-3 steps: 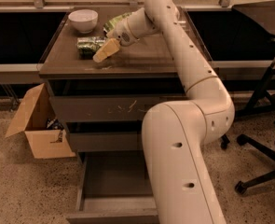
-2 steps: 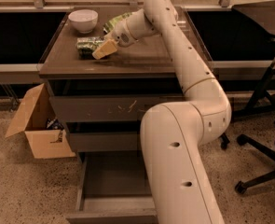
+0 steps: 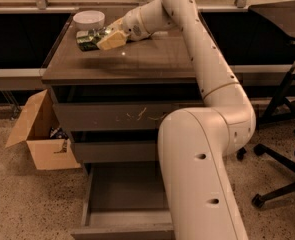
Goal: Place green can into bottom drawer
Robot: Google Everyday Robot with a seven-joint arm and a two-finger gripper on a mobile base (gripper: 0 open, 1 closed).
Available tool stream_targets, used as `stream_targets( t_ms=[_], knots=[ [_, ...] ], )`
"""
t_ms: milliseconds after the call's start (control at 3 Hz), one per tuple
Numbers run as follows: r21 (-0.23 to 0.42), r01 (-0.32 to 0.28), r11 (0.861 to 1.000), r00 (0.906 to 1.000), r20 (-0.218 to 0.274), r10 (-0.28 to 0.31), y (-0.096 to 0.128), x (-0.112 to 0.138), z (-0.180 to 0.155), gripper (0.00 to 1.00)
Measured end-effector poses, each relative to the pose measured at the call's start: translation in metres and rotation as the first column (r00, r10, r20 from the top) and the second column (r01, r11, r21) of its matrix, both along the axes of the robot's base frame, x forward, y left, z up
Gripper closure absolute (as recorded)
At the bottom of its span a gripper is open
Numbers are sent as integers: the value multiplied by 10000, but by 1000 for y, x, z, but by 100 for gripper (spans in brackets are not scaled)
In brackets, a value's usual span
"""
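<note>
The green can lies on its side over the cabinet top, just in front of a white bowl. My gripper reaches in from the right at the can's right end and is shut on it, with a pale finger across the can. The bottom drawer is pulled out at floor level, open and empty, with its flat front toward the camera. My arm arches over the cabinet's right side and hides the drawer's right part.
Two closed drawer fronts sit above the open one: a scratched one and a plain one. An open cardboard box stands on the floor at left. An office chair base is at right.
The gripper and the green can have moved together a little up off the cabinet top, closer to the bowl.
</note>
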State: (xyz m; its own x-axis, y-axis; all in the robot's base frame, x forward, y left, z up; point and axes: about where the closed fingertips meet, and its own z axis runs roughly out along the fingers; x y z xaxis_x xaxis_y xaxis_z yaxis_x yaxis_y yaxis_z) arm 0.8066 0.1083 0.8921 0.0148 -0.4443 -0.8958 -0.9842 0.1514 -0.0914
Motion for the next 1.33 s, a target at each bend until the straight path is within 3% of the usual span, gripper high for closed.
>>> stream_targets(
  t_ms=[333, 667, 1000, 1333],
  knots=[
    [1001, -1157, 9882, 9931, 289, 1133, 6, -34, 24, 100],
    [1001, -1160, 9882, 9931, 287, 1136, 6, -34, 24, 100],
    [1024, -1437, 9843, 9895, -30, 1447, 4, -54, 12, 100],
    [1011, -1624, 9815, 9867, 163, 1616, 0, -90, 26, 100]
  ],
)
